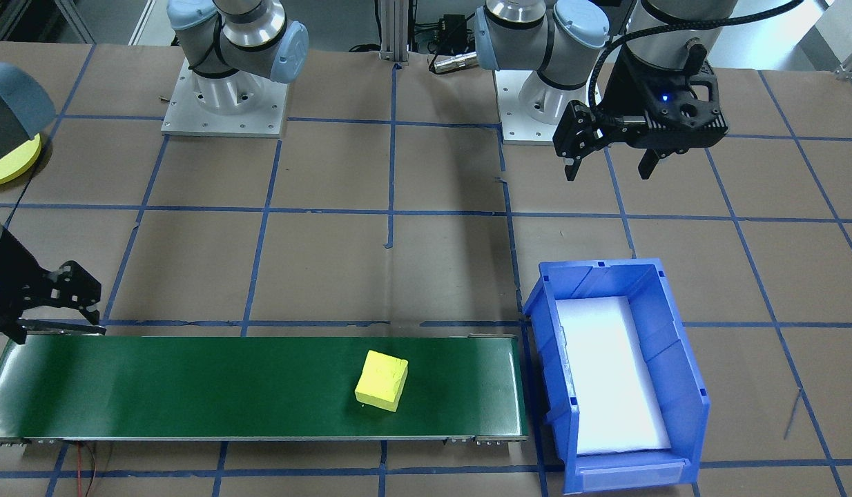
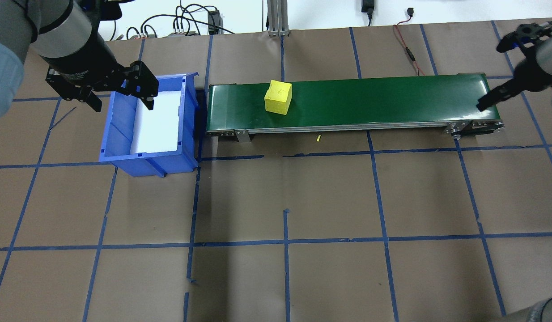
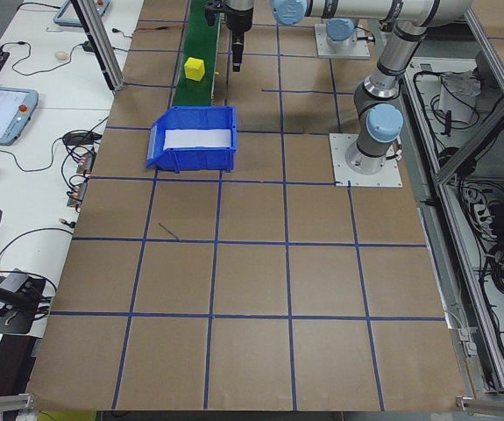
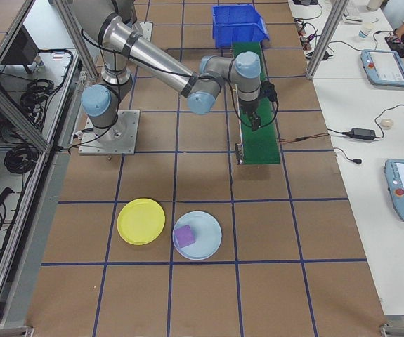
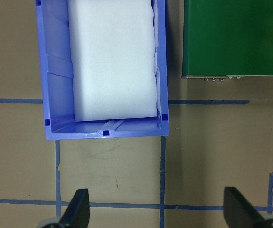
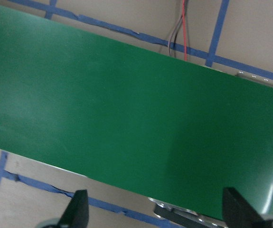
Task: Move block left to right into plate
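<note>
the yellow foam block (image 1: 382, 380) sits on the green conveyor belt (image 1: 191, 386), nearer the end by the blue bin (image 1: 616, 376) than the far end. nothing is touching it. the left gripper (image 1: 609, 169) hangs up in the air near the bin, on the robot's side of it, with its two fingers spread wide and nothing between them. its own camera looks down at the bin with the white foam pad (image 5: 112, 59) inside, and only a tiny corner of the block peeks in at the edge. the right gripper (image 2: 493, 99) is moving quickly over the other end of the belt, away from the block. its fingers are spread wide too, and its camera sees only bare green belt between them, so it holds nothing. the yellow plate (image 4: 141, 221) is on the table on the robot's right side, well apart from the belt, just beside a light blue plate (image 4: 197, 235) that has a purple block (image 4: 185, 236) in it. so it looks like the block is riding on the belt toward the right arm, and the grab has not started yet. next, i think the right gripper has to wait till the block comes under it, drop down with one finger on each flat side, squeeze, lift, and carry it over to the yellow plate, not the blue one.
</note>
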`<state>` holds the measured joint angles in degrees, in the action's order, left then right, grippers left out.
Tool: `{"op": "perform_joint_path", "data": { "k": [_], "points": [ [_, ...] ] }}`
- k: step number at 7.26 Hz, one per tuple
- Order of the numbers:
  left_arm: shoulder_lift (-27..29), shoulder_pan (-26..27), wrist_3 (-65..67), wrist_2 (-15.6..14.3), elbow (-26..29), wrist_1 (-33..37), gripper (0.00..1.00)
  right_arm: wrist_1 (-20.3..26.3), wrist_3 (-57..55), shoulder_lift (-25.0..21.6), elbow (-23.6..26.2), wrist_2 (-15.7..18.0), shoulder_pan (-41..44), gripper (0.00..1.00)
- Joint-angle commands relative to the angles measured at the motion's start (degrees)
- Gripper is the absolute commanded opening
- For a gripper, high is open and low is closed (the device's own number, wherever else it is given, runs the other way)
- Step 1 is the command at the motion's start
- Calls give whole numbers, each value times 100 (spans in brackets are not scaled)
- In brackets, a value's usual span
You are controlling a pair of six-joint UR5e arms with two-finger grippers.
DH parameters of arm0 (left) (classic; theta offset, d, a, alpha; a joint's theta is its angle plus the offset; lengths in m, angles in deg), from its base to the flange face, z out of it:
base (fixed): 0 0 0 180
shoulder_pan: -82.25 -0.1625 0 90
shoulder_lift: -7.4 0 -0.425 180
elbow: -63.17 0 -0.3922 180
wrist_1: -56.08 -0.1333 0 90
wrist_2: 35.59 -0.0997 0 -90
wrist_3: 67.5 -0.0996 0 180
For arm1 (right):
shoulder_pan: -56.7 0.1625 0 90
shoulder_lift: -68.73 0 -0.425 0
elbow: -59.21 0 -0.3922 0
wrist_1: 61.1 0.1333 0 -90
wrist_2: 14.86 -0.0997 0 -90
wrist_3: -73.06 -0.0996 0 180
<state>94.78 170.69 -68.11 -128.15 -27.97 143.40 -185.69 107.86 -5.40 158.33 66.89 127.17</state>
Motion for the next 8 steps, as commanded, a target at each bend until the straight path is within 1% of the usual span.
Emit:
{"op": "perform_joint_path", "data": {
  "k": [1,2,4,8],
  "points": [
    [-2,-2,0,0,-1,-4,100,23,-1354,205,-277,-246,650,100],
    [-2,-2,0,-52,26,4,100,31,-1770,249,-410,-247,887,100],
    [-10,-2,0,-35,17,4,100,14,-1801,469,-429,-239,942,100],
    [-10,25,0,-17,-1,-4,100,23,-2282,504,-481,-238,942,100]
  ]
}}
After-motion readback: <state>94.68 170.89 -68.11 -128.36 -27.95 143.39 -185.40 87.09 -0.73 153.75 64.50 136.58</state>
